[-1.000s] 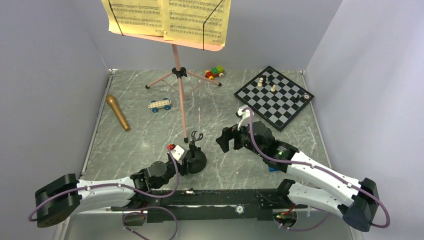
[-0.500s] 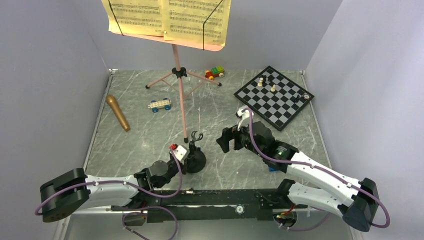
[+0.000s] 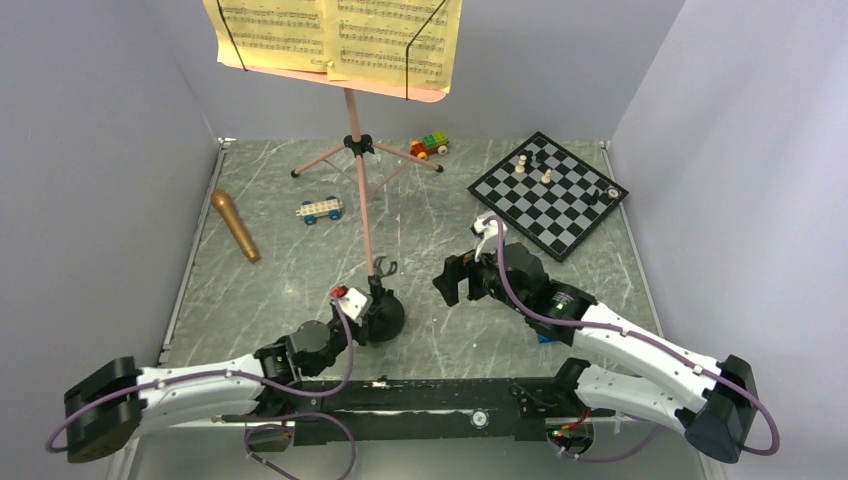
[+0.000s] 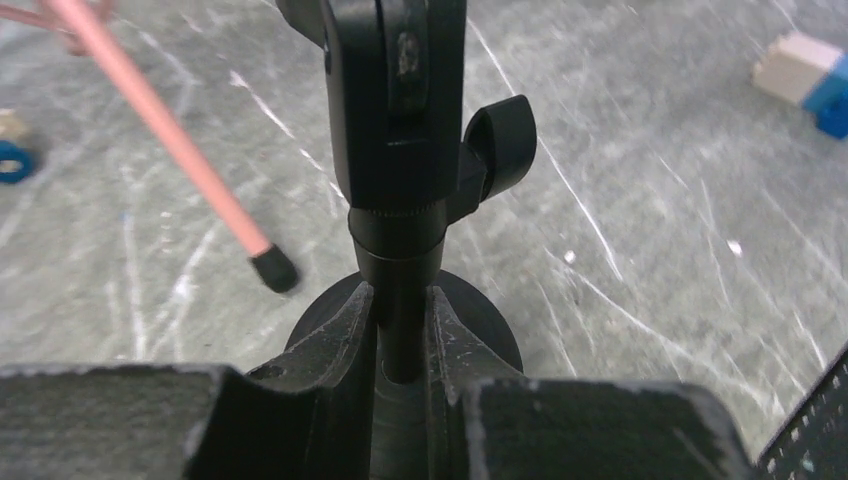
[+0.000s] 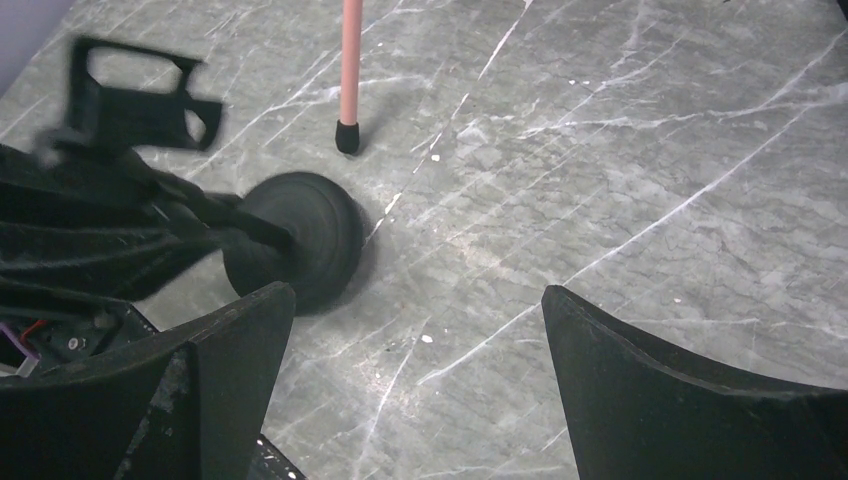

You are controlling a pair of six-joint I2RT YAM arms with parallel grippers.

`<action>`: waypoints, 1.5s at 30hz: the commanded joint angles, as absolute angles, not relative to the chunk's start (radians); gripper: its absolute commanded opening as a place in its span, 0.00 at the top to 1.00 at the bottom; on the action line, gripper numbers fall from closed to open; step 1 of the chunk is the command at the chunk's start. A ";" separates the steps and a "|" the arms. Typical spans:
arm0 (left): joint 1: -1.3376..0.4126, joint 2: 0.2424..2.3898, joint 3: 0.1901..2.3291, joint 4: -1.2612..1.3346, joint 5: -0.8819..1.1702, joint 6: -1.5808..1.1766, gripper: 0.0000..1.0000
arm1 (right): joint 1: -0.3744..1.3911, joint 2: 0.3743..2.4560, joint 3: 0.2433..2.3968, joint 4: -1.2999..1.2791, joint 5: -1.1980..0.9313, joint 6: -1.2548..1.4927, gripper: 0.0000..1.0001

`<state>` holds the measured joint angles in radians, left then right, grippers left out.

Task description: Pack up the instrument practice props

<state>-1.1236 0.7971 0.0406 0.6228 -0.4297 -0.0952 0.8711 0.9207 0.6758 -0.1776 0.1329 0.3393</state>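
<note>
Left gripper (image 4: 400, 318) is clenching on the thin post of the black round-based mic stand (image 3: 386, 312), low down, fingers (image 4: 345, 330) pressing either side just above the disc base. The stand is sitting near the front middle of the grey marbled table (image 3: 300, 270), clip end up; whether the base is resting on the surface cannot be told. The black-capped foot of the pink tripod music stand (image 3: 355, 150) is lying just beside it. Yellow sheet-music pages (image 3: 340, 35) are standing on the pink desk at the back. The gold-brown microphone (image 3: 236, 225) is lying at the left edge. Right gripper (image 3: 455, 280) is hovering to the right of the mic stand, jaws spread wide, gripping nothing.
</note>
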 commanded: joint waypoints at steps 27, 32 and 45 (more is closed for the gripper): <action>0.267 0.892 0.686 -0.169 -0.573 -0.377 1.00 | 0.868 0.890 0.640 -0.036 0.005 0.362 0.00; 0.331 1.016 0.625 -0.045 -0.597 -0.413 1.00 | 0.868 0.871 0.617 -0.015 -0.033 0.384 0.00; 0.360 1.228 0.658 0.105 -0.645 -0.271 1.00 | 0.868 0.818 0.596 -0.028 -0.013 0.383 0.00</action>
<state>0.3496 1.2057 0.5980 -0.0032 -0.6094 -0.3256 0.8707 0.8337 0.5926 -0.0662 -0.0174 0.3847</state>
